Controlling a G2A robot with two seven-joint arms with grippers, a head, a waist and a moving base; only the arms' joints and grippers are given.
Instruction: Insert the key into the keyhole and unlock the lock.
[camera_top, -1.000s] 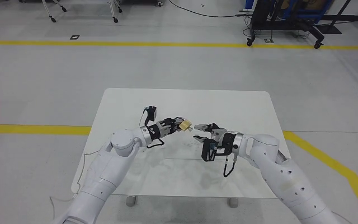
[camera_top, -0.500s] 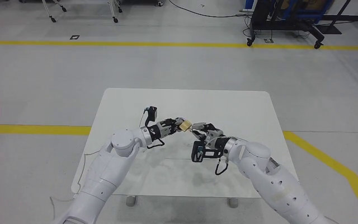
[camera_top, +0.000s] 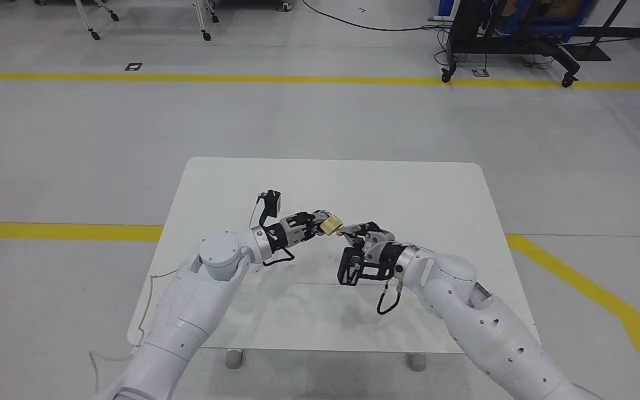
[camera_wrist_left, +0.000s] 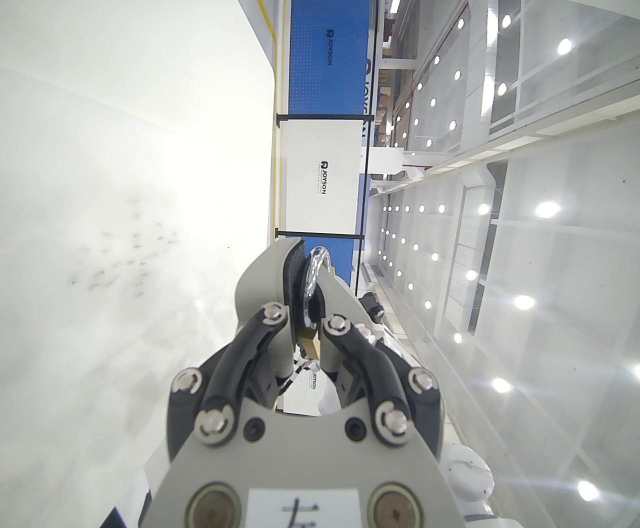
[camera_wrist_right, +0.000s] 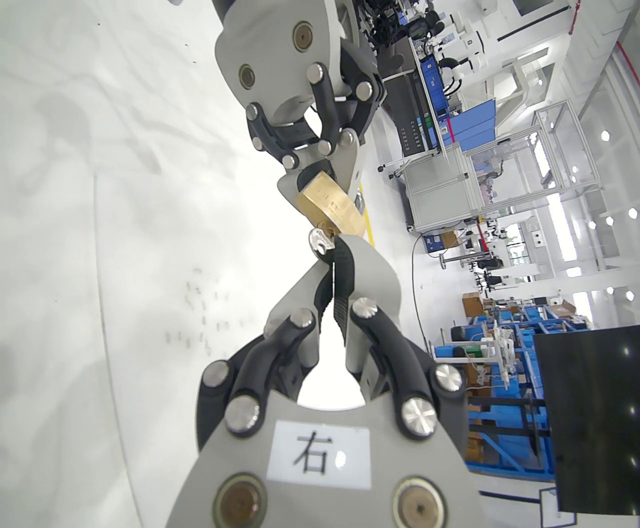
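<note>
The left hand (camera_top: 318, 221) is closed on the brass lock (camera_top: 332, 223) and holds it in the air above the white desk (camera_top: 430, 190), over the desk's middle. In the left wrist view its fingers (camera_wrist_left: 270, 280) pinch the silver shackle (camera_wrist_left: 315, 267), with the brass body on the far side of them. The right hand (camera_top: 350, 232) is shut beside the silver key (camera_wrist_right: 320, 240), whose head lies outside the black pads (camera_wrist_right: 345, 270). The key meets the lock's end face at the keyhole, and the two hands point tip to tip. How deep the blade sits cannot be told.

A white left sticker (camera_wrist_left: 302, 507) on the left hand's grey base plate carries a single dark character, partly cut off at the edge. A white right sticker (camera_wrist_right: 320, 452) on the right hand's base plate also carries one dark character. The lock's brass face bears stamped lettering too small to make out.
</note>
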